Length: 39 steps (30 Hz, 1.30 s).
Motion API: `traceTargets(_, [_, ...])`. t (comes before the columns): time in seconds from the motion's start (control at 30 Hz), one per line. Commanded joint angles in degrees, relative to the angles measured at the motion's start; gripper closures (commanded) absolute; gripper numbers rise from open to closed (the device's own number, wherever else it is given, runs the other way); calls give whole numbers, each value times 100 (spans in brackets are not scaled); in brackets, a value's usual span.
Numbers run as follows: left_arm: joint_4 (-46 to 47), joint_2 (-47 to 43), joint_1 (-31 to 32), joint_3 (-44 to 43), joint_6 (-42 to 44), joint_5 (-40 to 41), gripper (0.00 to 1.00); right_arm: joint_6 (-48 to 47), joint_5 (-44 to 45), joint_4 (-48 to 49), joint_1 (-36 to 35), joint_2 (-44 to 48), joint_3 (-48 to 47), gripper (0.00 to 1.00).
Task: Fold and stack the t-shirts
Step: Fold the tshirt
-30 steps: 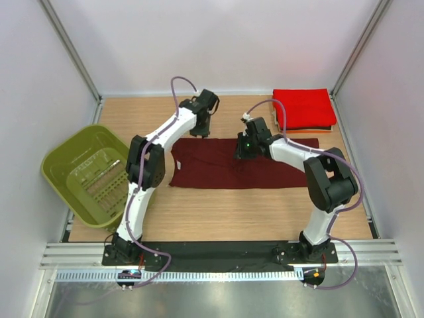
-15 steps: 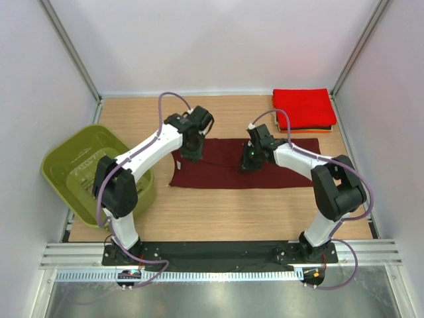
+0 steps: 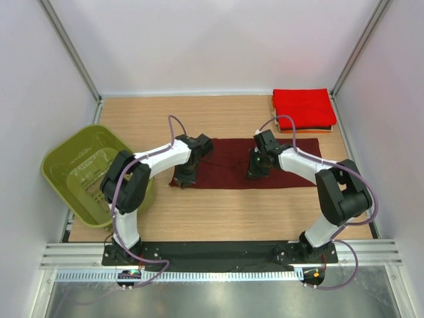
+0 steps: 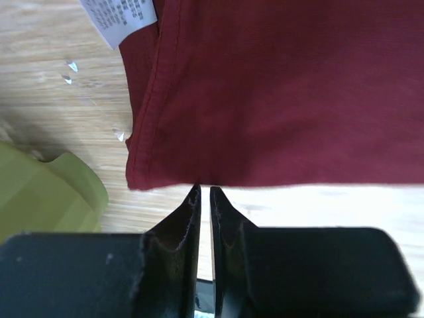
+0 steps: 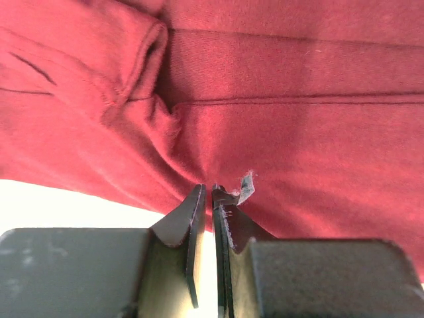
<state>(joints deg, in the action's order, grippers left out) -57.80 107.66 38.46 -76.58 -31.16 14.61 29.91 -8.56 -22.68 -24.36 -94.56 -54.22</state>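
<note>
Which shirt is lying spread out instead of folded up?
The dark maroon shirt, flat on the table. The bright red shirt is folded, in the far right corner.

Pale booth, wooden table (image 3: pixel 218 212).
White walls (image 3: pixel 212 46) meet at grey metal posts (image 3: pixel 71 53); even light falls on the wood and a front rail (image 3: pixel 73 254).

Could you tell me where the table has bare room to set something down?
Free: the far strip of table between the basket and the red stack; also the near strip before the maroon t-shirt. Crowded: the centre it covers.
</note>
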Motion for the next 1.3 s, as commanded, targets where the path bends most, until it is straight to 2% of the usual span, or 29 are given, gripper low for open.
traceTargets(0.0, [243,150,-23,90,-224,332,89,-91,73,-132,36,385,-159,84])
traceTargets(0.17, [85,467,-31,-24,-399,384,89,-214,257,-219,28,544,-133,84])
traceTargets(0.3, [-318,344,-22,-243,-575,446,89,-284,311,-334,54,614,-151,83])
traceTargets(0.43, [-679,1,-22,-840,-541,472,83,-293,320,-378,63,763,-229,83])
traceTargets(0.53, [-750,106,-49,-964,-470,516,82,-293,328,-466,72,825,-335,83])
traceTargets(0.8, [-373,712,-93,-306,-444,613,85,-21,118,-492,562,1063,-370,83])
traceTargets(0.93, [-442,783,-163,-401,-488,788,85,-125,91,-703,871,1247,-510,83])
traceTargets(1.07, [-951,739,-225,-1234,-514,973,81,-328,152,-1001,951,1414,-730,81])
traceTargets(1.13, [-1408,704,-207,-1999,-549,1184,77,-381,153,-1160,951,1458,-853,80])
traceTargets(1.17, [-1583,713,-103,-2245,-636,1698,76,-381,153,-1204,959,1476,-880,79])
traceTargets(1.2, [-1803,722,-32,-2456,-620,1825,76,-389,144,-1274,959,1485,-915,79])
traceTargets(1.27, [-1919,791,74,-2993,-646,1617,75,-424,144,-1344,951,1511,-1012,77])
